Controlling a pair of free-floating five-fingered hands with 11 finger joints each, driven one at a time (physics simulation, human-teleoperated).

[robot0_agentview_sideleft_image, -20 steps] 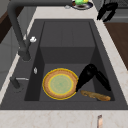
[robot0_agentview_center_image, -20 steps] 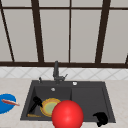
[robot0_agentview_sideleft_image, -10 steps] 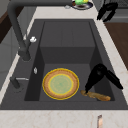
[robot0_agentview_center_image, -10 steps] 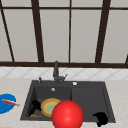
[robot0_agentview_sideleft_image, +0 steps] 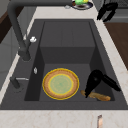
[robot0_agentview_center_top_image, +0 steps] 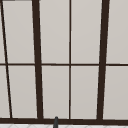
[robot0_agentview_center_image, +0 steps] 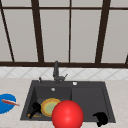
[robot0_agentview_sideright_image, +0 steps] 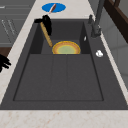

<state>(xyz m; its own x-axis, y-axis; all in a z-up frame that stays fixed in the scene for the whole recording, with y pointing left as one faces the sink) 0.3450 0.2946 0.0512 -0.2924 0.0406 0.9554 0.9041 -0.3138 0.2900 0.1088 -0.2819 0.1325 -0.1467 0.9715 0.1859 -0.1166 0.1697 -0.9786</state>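
My left hand [robot0_agentview_center_image: 35,108] is down in the sink's deep left basin [robot0_agentview_center_image: 60,93], at its front left corner. Its straight fingers point down onto a brown wooden stick [robot0_agentview_sideleft_image: 96,95] that leans against the front wall there. In the left side view this hand [robot0_agentview_sideleft_image: 95,78] stands just right of a yellow plate with a green centre [robot0_agentview_sideleft_image: 60,83]. The right side view has the same hand [robot0_agentview_sideright_image: 46,23] at the stick's [robot0_agentview_sideright_image: 46,35] upper end. My right hand [robot0_agentview_center_image: 101,118] hangs open over the sink's front right rim.
A big red ball [robot0_agentview_center_image: 67,115] fills the low middle of the front view. A blue plate [robot0_agentview_center_image: 5,103] with a reddish stick on it lies on the counter to the left. The black faucet [robot0_agentview_center_image: 56,71] stands behind the sink. A dish with green food [robot0_agentview_sideleft_image: 80,3] sits beyond the shallow right basin [robot0_agentview_sideright_image: 58,77].
My left hand has tipped downward, and its fingers have dropped onto the wooden stick. The stick, the plate and my right hand have stayed put.
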